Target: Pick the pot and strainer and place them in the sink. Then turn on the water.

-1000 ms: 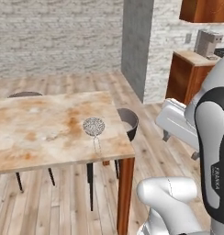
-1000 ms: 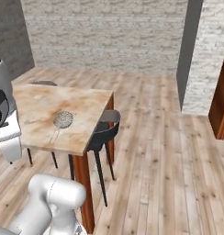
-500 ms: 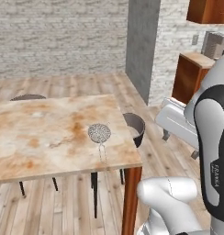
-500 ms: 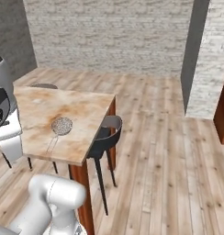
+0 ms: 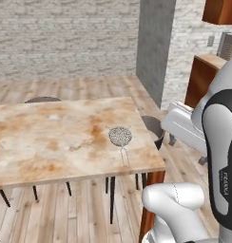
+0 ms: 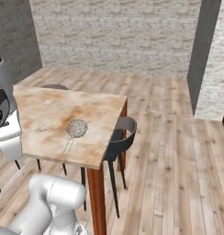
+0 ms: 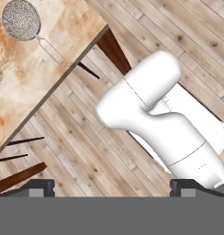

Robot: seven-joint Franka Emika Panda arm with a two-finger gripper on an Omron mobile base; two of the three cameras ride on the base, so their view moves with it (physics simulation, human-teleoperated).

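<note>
Table (image 5: 51, 137) far corner beyond frame edge
</note>
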